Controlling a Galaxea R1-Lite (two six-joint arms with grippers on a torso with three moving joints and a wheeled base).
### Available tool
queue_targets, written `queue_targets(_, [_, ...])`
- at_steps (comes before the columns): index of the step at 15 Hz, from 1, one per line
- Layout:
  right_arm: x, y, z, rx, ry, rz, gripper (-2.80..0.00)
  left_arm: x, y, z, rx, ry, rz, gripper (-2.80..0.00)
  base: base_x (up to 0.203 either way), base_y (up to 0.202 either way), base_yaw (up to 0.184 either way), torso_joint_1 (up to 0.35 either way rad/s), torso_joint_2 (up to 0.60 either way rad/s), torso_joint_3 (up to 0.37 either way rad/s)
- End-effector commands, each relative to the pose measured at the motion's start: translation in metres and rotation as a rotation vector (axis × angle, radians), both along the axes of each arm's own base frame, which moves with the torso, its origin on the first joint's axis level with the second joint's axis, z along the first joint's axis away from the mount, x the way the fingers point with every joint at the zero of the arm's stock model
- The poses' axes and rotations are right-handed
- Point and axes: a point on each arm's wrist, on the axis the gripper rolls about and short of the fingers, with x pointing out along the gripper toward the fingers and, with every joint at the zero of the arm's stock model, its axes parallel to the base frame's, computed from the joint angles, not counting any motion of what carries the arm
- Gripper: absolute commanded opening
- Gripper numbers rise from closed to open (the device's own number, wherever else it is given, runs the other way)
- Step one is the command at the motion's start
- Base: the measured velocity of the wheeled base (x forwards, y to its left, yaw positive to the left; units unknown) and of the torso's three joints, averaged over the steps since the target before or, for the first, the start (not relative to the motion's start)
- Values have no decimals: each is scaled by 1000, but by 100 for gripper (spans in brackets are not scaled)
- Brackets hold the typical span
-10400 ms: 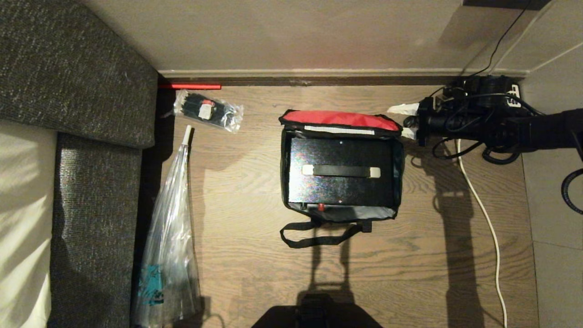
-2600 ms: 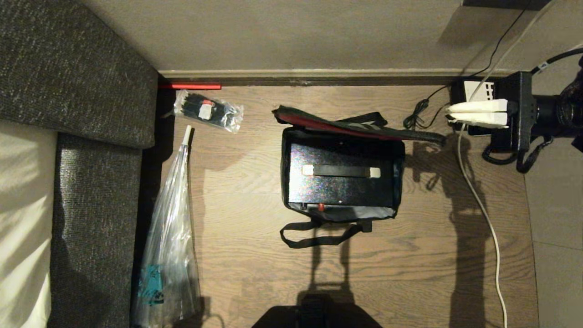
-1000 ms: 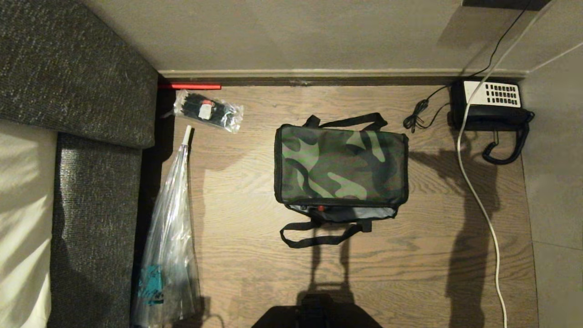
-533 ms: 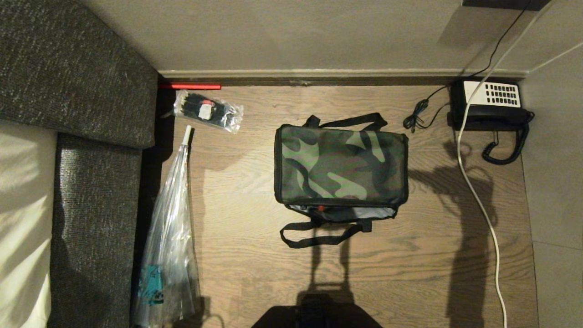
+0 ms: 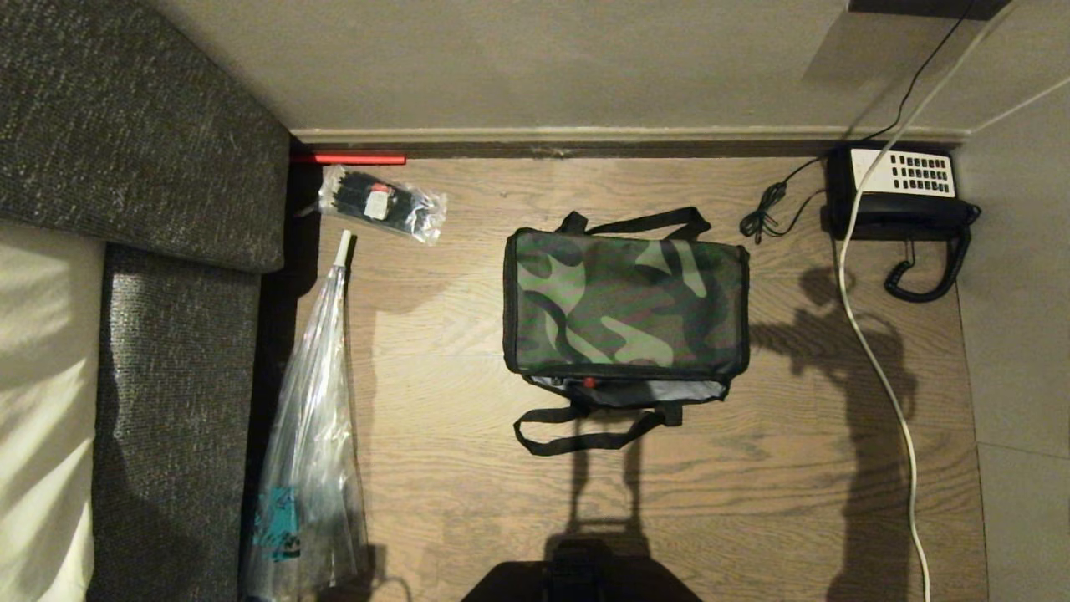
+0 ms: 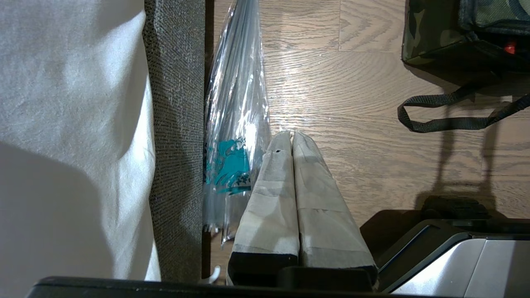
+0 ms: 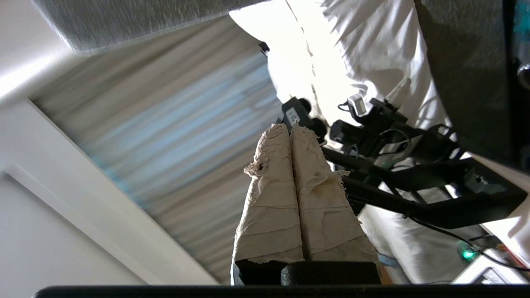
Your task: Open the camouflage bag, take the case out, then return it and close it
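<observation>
Both claws are empty, with their taped fingers pressed together. One, the left gripper [image 6: 292, 134], hangs well above the wooden floor [image 5: 752, 502] beside the sofa; the right gripper [image 7: 290, 127] is lifted away from the floor and points toward a blurred wall and a dark camera rig [image 7: 397, 136], with white cloth behind it. Neither arm shows in the head view — only their shadows lie on the boards.

Largest in the scene is the grey woven sofa [image 5: 167, 167], filling the left side, with a pale cushion [image 5: 42, 376] at its edge. On the open floor, about midway between sofa and telephone, sits the camouflage bag [image 5: 625, 303], its lid lying flat over the top. Along the near edge a strip of silvery lining and a small red button [image 5: 588, 382] show below the lid — the case itself is otherwise hidden. One black strap handle [image 5: 585, 431] loops on the floor in front, another [image 5: 639, 222] lies behind.

A long clear plastic umbrella [image 5: 313, 435] with teal print lies against the sofa base. The black-and-white desk telephone [image 5: 899, 192] stands in the far right corner, a white cable [image 5: 878, 368] running past it. A small clear bag of dark items [image 5: 380, 201] rests near the baseboard, just beside a thin red strip [image 5: 349, 158].
</observation>
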Motion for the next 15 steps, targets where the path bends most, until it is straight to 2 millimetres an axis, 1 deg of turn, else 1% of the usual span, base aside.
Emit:
queue_targets(1, [7,-2,-8,17,109,10,-280,0,0,0,0,2,0,-280,0,0,0,0,0,0])
queue_targets(3, [23,-5,-18,62,312,20,-280,0,0,0,0,2,0,-280,0,0,0,0,0,0])
queue_targets(5, [36,-8,-34,124,585,22,-280,0,0,0,0,2,0,-280,0,0,0,0,0,0])
queue_targets(6, [42,-9,-43,146,688,24,-280,0,0,0,0,2,0,-280,0,0,0,0,0,0])
queue_targets(7, [45,-9,-48,151,716,25,-280,0,0,0,0,2,0,-280,0,0,0,0,0,0])
queue_targets(8, [44,-9,-48,138,665,26,-280,0,0,0,0,2,0,-280,0,0,0,0,0,0])
queue_targets(12, [25,-5,-33,47,254,18,-280,0,0,0,0,2,0,-280,0,0,0,0,0,0])
queue_targets(13, [19,-4,-33,18,130,29,-280,0,0,0,0,2,0,-280,0,0,0,0,0,0])
queue_targets(15, [5,0,-42,-36,-133,75,-280,0,0,0,0,2,0,-280,0,0,0,0,0,0])
